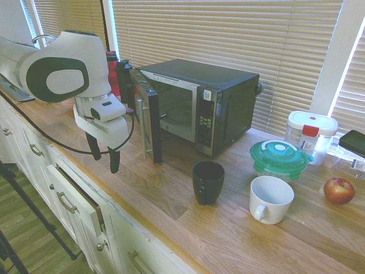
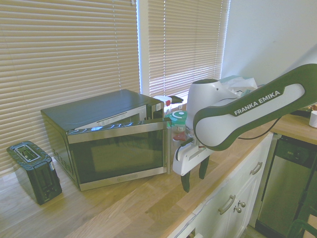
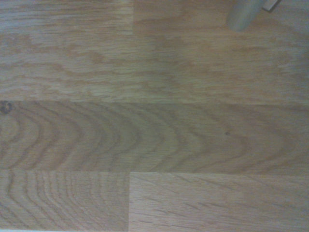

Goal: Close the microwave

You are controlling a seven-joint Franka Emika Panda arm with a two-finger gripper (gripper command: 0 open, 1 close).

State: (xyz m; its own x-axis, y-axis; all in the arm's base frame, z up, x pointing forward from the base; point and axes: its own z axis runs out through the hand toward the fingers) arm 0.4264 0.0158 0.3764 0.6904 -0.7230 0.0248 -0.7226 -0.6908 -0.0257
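The black microwave (image 1: pixel 228 97) stands on the wooden counter with its door (image 1: pixel 147 123) swung wide open, the silver handle on the door's free edge. In the second exterior view the door's dark glass face (image 2: pixel 119 153) points toward the camera. My gripper (image 1: pixel 104 155) hangs just above the counter on the door's outer side, close to its free edge and not touching it. The fingers point down, open, with nothing between them (image 2: pixel 194 177). The wrist view shows bare counter boards (image 3: pixel 145 125) and a pale rounded tip (image 3: pixel 244 17) at its edge.
A black mug (image 1: pixel 208 181) and a white mug (image 1: pixel 270 198) stand in front of the microwave. A green-lidded container (image 1: pixel 279 157), a clear tub (image 1: pixel 309 134) and an apple (image 1: pixel 339 190) lie further right. A black toaster (image 2: pixel 33 171) sits beyond the microwave. One drawer (image 1: pixel 80 200) is ajar.
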